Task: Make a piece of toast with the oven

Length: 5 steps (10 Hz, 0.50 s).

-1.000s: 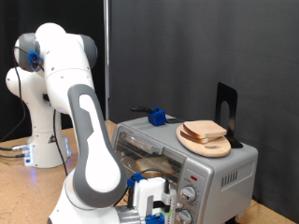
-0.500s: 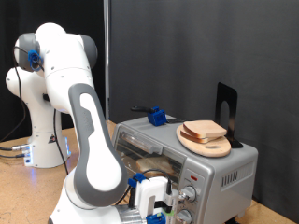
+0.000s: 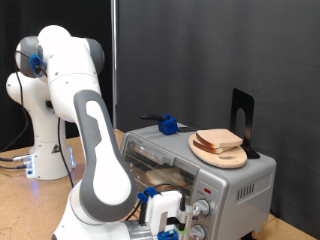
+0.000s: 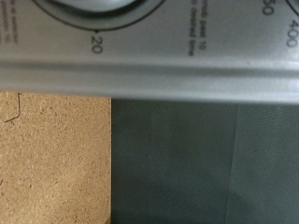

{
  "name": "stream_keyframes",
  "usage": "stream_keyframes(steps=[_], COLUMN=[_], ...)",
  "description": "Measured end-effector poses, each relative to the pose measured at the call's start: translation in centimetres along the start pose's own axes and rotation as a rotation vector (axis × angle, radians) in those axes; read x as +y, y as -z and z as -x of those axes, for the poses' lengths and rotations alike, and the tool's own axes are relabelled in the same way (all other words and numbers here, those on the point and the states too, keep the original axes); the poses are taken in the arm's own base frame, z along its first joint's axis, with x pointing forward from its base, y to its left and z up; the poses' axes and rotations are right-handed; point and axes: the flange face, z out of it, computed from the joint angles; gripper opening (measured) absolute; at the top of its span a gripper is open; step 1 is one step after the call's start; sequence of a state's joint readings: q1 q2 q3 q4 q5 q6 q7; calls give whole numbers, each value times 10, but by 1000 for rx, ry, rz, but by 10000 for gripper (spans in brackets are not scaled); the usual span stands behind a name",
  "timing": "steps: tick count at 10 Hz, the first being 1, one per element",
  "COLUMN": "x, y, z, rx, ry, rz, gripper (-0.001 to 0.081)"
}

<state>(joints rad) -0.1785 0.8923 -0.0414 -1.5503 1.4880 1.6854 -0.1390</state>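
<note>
The silver toaster oven stands at the exterior view's lower right, its glass door facing left. My gripper is low at the oven's front, right against the two round knobs. Its fingers are hidden by the hand. The wrist view shows no fingers, only the oven's silver front panel very close, with part of a dial's edge and the numbers 20 and 400. Pale bread slices lie on a round wooden board on top of the oven. No slice shows inside the oven.
A blue-handled part and a black stand sit on the oven's top. The robot's white base is at the left. A black curtain hangs behind. In the wrist view, tan wood table meets a dark surface.
</note>
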Motion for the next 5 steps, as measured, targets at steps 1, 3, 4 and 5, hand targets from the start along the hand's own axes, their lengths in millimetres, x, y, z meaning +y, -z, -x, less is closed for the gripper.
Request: stream_keyframes(steps=[1,3,4,5], x=[-3,-4,-5,-6], y=[1,1,0,-1], z=[-2,-3,-3,-3], rx=[6,9,5,3], ry=[-1,3,5,7], rz=[0,1,0,1], gripper=[803,803,803,690])
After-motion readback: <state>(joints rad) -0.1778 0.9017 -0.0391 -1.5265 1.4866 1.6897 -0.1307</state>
